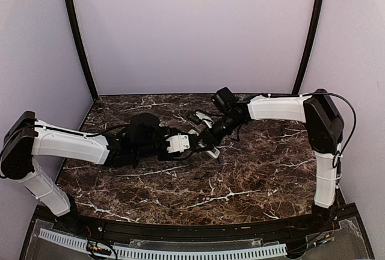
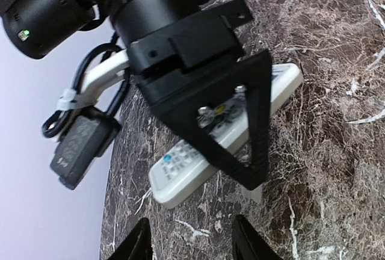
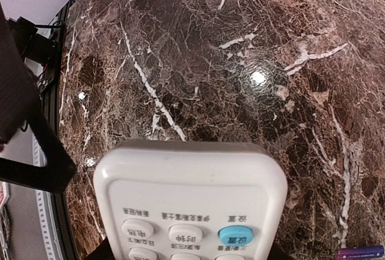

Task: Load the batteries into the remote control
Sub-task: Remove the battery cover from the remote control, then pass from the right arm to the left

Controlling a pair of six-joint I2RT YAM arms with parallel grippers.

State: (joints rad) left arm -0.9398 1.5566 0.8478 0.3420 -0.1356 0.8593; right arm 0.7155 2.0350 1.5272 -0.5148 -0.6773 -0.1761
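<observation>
The remote control [image 3: 189, 206] is white and lies button side up, a blue button near its end. My right gripper [image 3: 186, 255] is shut on its sides, with only dark finger edges showing at the bottom corners. In the left wrist view the remote control [image 2: 180, 173] sits low over the marble under the right gripper's black frame [image 2: 240, 133]. My left gripper [image 2: 191, 222] is open just short of the remote's end, with nothing between its fingers. One blue-purple battery [image 3: 361, 252] lies on the table beside the remote. From above, both grippers meet mid-table, left gripper [image 1: 191, 149], right gripper [image 1: 210, 142].
A small flat pale piece [image 2: 256, 195] lies on the dark marble table [image 1: 252, 176] next to the remote. The right arm's camera and cable [image 2: 81, 142] hang close over the left side. Purple walls close off the back and sides.
</observation>
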